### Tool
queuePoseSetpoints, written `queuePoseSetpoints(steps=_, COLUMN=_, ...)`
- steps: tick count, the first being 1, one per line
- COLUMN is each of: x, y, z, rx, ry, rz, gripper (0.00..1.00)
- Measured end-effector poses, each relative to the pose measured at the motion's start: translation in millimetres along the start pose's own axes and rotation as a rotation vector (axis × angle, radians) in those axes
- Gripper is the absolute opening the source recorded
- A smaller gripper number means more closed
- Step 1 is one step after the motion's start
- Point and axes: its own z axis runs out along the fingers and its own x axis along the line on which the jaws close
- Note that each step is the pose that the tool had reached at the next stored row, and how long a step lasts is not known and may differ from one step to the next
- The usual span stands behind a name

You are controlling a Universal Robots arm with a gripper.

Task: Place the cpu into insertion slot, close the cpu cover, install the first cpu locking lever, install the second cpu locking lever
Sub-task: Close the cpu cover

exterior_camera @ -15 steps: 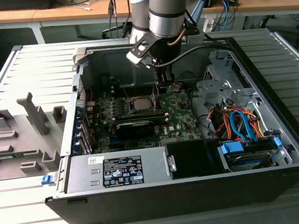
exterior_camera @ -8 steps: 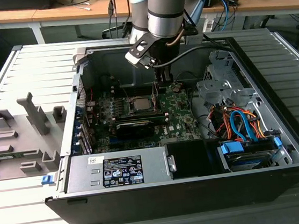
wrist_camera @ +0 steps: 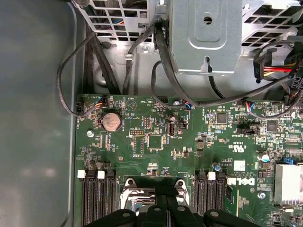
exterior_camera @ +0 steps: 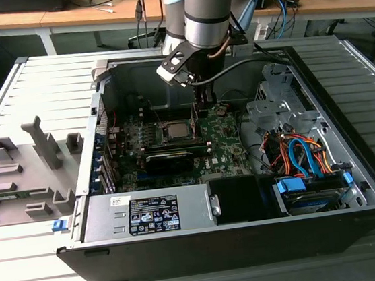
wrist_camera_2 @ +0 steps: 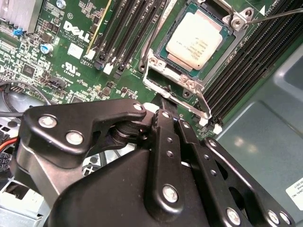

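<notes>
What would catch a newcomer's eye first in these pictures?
In the second wrist view, the silvery cpu lies in the insertion slot on the green motherboard, with the black gripper close beside it. In the exterior view, the robot arm reaches into the open computer case, with blue and orange cables at that view's right.

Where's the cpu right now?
In the second wrist view the cpu lies in the insertion slot, between black memory slots, just beyond the gripper.
</notes>
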Motion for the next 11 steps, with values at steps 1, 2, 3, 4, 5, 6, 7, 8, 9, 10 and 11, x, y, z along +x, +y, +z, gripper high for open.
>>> queuePoseSetpoints(steps=1, x=0.0, y=-0.2, z=0.3, rx=0.0, ry=0.0, rz=0.0, gripper=0.11)
queuePoseSetpoints(steps=2, x=0.0, y=-0.6, z=0.6, rx=0.0, ry=0.0, rz=0.0, gripper=0.11)
queuePoseSetpoints(steps=3, x=0.0, y=-0.7, z=0.7, rx=0.0, ry=0.0, rz=0.0, gripper=0.11)
queuePoseSetpoints(steps=4, x=0.0, y=-0.7, z=0.8, rx=0.0, ry=0.0, rz=0.0, gripper=0.11)
queuePoseSetpoints(steps=5, x=0.1, y=-0.9, z=1.0, rx=0.0, ry=0.0, rz=0.0, gripper=0.11)
queuePoseSetpoints(steps=6, x=0.1, y=-1.0, z=1.0, rx=0.0, ry=0.0, rz=0.0, gripper=0.11)
queuePoseSetpoints(steps=7, x=0.1, y=-1.1, z=1.1, rx=0.0, ry=0.0, rz=0.0, gripper=0.11)
queuePoseSetpoints(steps=8, x=0.1, y=-1.3, z=1.2, rx=0.0, ry=0.0, rz=0.0, gripper=0.11)
queuePoseSetpoints(steps=9, x=0.1, y=-1.4, z=1.3, rx=0.0, ry=-0.0001, rz=0.0, gripper=0.11)
queuePoseSetpoints(steps=10, x=0.1, y=-1.5, z=1.5, rx=0.0001, ry=0.0, rz=0.0, gripper=0.11)
queuePoseSetpoints(steps=11, x=0.1, y=-1.7, z=1.7, rx=0.0, ry=0.0, rz=0.0, gripper=0.11)
